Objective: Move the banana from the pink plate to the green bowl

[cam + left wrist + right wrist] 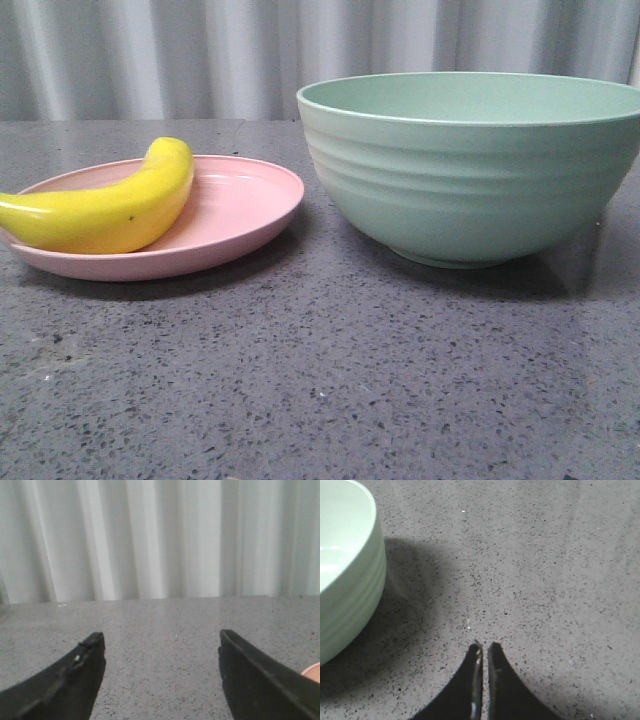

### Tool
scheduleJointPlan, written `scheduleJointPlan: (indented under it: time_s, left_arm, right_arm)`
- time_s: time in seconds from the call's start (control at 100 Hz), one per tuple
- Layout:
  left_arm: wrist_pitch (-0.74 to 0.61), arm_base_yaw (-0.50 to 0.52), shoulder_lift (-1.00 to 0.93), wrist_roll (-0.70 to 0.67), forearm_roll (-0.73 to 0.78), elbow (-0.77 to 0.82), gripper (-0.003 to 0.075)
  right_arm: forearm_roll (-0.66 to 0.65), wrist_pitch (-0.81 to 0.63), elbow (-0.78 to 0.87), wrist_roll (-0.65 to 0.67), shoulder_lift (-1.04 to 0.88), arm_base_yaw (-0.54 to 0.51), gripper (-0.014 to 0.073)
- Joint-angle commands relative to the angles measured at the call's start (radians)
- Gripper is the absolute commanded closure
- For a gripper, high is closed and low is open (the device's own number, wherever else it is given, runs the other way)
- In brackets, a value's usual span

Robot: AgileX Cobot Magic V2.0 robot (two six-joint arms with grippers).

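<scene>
Still untouched: banana (110, 205) lies on plate (245, 205), beside bowl (470, 170). Looks glossy, rigid, light, likely slippery; grip mid-body across the curve. Left end effector (161, 645) spread wide, right end effector (484, 650) pinched together, empty.

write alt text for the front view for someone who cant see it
A glossy yellow banana lies on a shallow pink plate at the left of a speckled grey table. To its right, apart from the plate, stands a larger, deeper sage-green bowl with ridged sides. Pale curtain folds fill the background, and no gripper shows.
</scene>
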Motion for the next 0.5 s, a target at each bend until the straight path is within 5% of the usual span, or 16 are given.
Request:
scheduleJointPlan:
  time_s: [0.0,0.49]
  left_arm:
    - [-0.048,-0.016,0.021,-0.007,-0.012,-0.066,0.0233]
    - [0.412,-0.394,0.375,-0.007,-0.016,-0.448,0.0265]
  right_arm:
    - [-0.001,-0.076,-0.035,-0.006,0.009,0.000,0.0655]
    - [-0.001,-0.094,-0.035,-0.006,0.009,0.000,0.0655]
